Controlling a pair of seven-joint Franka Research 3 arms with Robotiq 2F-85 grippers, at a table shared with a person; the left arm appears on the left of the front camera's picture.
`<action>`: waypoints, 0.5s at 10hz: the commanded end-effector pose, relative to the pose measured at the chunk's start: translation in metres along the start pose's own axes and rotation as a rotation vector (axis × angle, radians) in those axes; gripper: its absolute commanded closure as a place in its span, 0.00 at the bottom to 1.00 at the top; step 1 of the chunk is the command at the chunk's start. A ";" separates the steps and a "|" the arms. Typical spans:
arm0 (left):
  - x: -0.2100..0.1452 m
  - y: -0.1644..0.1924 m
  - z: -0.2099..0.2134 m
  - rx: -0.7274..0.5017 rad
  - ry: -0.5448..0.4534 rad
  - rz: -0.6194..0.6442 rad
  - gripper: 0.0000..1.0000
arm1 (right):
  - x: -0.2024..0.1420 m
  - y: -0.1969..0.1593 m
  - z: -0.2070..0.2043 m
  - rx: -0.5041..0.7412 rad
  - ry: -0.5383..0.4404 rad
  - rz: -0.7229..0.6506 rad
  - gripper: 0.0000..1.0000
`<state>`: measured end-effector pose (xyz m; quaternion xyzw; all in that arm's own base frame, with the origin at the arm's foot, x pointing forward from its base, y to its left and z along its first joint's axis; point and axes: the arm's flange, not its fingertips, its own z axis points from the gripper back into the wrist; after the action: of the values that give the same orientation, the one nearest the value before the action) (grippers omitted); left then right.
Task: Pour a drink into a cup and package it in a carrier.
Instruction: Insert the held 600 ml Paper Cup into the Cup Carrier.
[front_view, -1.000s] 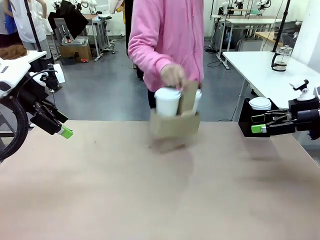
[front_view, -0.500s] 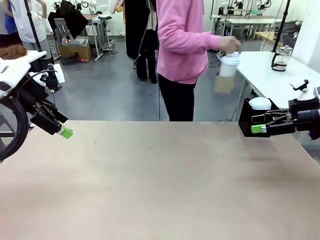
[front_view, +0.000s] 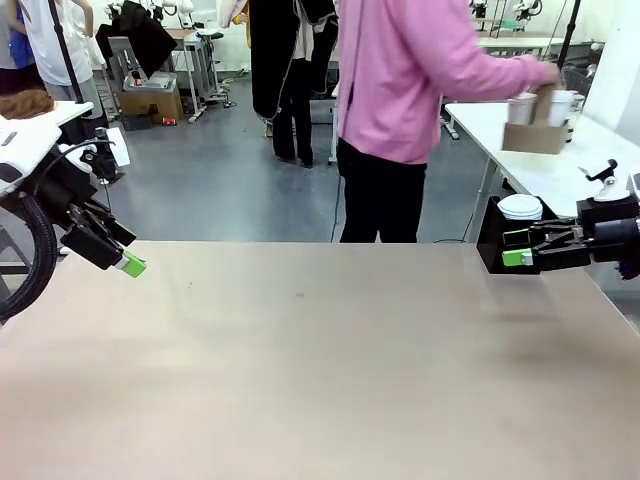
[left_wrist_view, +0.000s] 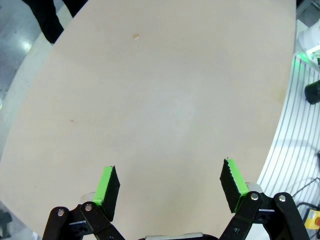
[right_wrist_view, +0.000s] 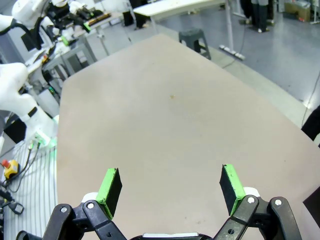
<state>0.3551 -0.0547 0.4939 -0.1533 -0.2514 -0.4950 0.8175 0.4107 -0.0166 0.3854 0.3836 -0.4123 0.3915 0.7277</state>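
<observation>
The person in a pink top stands beyond the table's far edge, turned to the right, and holds the brown carrier (front_view: 533, 137) over the white side table (front_view: 530, 170). The white cup (front_view: 521, 107) stands in the carrier, with a second white cup (front_view: 563, 105) beside it. The drink is hidden. My left gripper (front_view: 125, 262) hangs open at the table's left edge, nothing between its fingers (left_wrist_view: 170, 185). At the right edge my right gripper (front_view: 515, 250) is open and empty too (right_wrist_view: 170, 187).
A black box (front_view: 493, 240) stands just behind my right gripper, with a stack of white cup (front_view: 520, 207) lids in it. The brown tabletop (front_view: 320, 360) spreads bare between both arms. Other people and benches stand farther back.
The person has lifted the carrier with its cups off the table's far middle and carried it right, over the white side table. Neither gripper has moved.
</observation>
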 end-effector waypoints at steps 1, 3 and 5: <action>-0.001 0.001 0.000 -0.012 -0.014 -0.011 0.00 | 0.001 0.000 0.000 0.001 0.003 0.003 0.00; -0.001 0.001 0.000 -0.012 -0.014 -0.011 0.00 | 0.001 0.000 0.000 0.001 0.003 0.003 0.00; -0.001 0.001 0.000 -0.012 -0.014 -0.011 0.00 | 0.001 0.000 0.000 0.001 0.003 0.003 0.00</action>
<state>0.3551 -0.0547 0.4939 -0.1533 -0.2514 -0.4950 0.8175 0.4107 -0.0166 0.3854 0.3836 -0.4123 0.3915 0.7277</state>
